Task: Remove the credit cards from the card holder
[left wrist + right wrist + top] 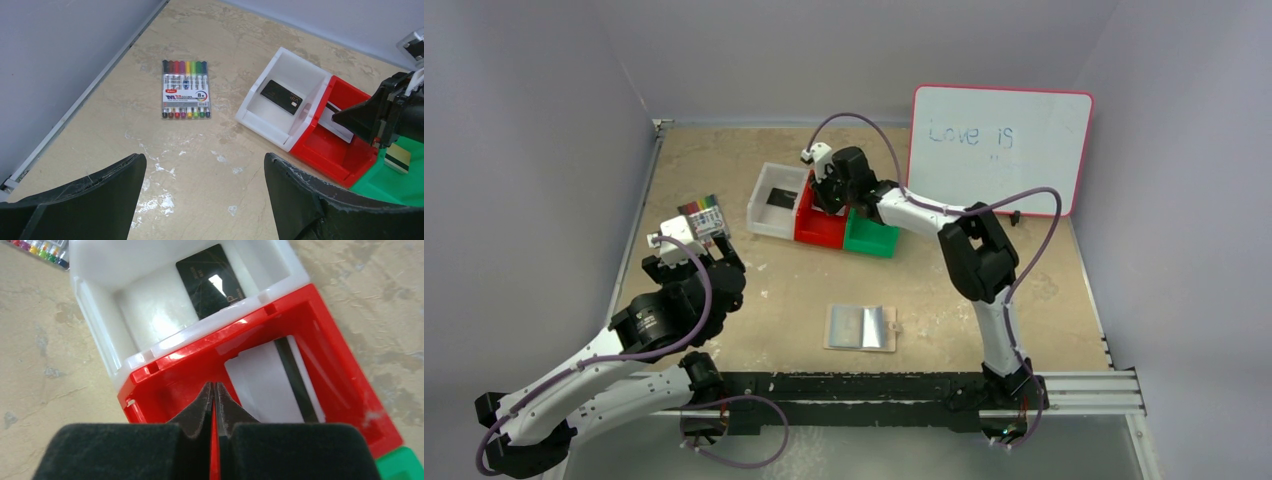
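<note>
Item: red bin [165, 370], silver-grey card [265, 385] inside; right gripper [214, 390] above it, jaws pressed together, empty; left gripper [202, 162] well left of bin, spread wide, empty. Step: extraction not yet done; next, open right gripper.

marker pack [186, 89] | white bin [295, 65], red bin [345, 86], green bin [395, 186] adjoining | whiteboard [1004, 150], perhaps leaning

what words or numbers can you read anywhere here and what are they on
"Love is": handwritten in blue on the whiteboard; the fainter marks under it are too small to read.
"8": on the label of the marker pack; the brand lettering beside it is too blurred to read.
Black card in the white bin: small print, unreadable.
</note>
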`<state>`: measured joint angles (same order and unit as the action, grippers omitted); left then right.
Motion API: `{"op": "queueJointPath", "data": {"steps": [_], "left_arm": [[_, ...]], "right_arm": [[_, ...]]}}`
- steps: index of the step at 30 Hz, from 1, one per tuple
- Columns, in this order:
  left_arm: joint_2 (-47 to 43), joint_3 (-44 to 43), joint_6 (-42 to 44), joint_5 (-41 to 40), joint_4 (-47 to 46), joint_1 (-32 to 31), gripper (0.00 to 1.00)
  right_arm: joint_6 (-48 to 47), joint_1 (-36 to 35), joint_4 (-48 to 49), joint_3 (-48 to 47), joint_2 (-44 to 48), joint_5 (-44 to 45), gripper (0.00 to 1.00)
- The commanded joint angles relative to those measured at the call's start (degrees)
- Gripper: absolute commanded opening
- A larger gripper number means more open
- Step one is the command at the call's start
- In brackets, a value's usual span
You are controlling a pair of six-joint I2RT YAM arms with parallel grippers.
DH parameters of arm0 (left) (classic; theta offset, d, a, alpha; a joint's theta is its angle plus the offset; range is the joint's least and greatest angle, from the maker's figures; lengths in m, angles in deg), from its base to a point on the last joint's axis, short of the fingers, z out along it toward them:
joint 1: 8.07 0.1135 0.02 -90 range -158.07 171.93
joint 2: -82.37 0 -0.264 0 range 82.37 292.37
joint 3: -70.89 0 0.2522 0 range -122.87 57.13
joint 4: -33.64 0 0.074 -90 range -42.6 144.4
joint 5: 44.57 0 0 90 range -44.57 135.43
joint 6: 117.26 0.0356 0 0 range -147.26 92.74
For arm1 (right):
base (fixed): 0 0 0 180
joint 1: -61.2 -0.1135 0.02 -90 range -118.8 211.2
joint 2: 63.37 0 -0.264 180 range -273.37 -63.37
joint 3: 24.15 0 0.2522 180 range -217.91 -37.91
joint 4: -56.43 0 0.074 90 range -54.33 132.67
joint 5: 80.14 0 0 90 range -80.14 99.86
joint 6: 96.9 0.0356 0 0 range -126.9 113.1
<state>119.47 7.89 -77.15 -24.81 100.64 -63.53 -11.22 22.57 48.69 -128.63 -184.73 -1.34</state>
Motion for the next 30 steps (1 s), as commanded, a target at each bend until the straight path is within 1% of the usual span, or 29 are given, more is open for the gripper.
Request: {"op": "queueJointPath", "data": {"steps": [1,5,13,16,19,24,28,30], "left_arm": [[-0.1,-1.1,1.1,-0.3,-1.4,0.3,0.88],[-0.2,-1.1,1.1,-0.4,-1.4,0.3,0.88],[-0.2,-1.1,1.0,-0.4,-1.3,0.2,0.88],[0.0,-1.1,1.0,-0.4,-1.4,0.2,0.88],[0.2,-1.1,1.1,-0.4,-1.4,0.3,0.87],[0.2,-1.1,1.0,-0.5,-1.3,0.2,0.87],[0.2,-1.1,0.9,-0.6,-1.3,0.3,0.87],[0.2,-1.1,0.9,-0.6,-1.2,0.2,0.87]], "right_arm": [[3.1,-0.7,-5.0,-4.8,-2.6,-1.7,0.04],[1.1,-0.7,-8.8,-8.4,-5.0,0.4,0.05],[-1.4,-0.7,-11.8,-12.0,-8.7,4.2,0.06],[-1.7,-0.8,-12.0,-12.7,-9.8,5.7,0.07],[-2.7,-0.9,-11.8,-13.5,-10.8,11.1,0.08],[-5.1,-1.0,-12.0,-15.0,-12.2,16.5,0.10],[-5.8,-1.1,-10.2,-13.7,-11.1,19.6,0.10],[-6.3,-1.1,-9.9,-12.7,-10.4,19.3,0.11]]}}
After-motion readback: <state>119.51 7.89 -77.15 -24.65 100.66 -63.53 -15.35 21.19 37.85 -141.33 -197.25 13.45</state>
